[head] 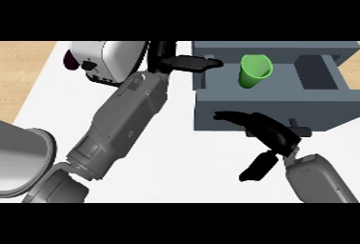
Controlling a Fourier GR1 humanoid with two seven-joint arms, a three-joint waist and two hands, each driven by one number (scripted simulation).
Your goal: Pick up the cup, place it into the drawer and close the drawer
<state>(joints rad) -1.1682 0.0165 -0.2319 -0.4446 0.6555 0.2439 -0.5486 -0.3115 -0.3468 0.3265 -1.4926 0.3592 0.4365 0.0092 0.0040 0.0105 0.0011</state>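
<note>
— At the counter's point(175, 157) near edge, what shows?
— The right hand point(271, 136), fingers relaxed and spread, holding nothing, just before the drawer's point(232, 107) front wall.
— And the drawer?
— Pulled out; the green cup point(254, 70) stands tilted inside it, by the left wall.
— The left hand point(188, 62)?
— Past its grey forearm, fingers straight, above the drawer's far left corner.
— Beyond?
— A white appliance point(109, 59) at the far left; a grey pot point(21, 159) at the left edge; wooden floor point(25, 71) behind.
</note>
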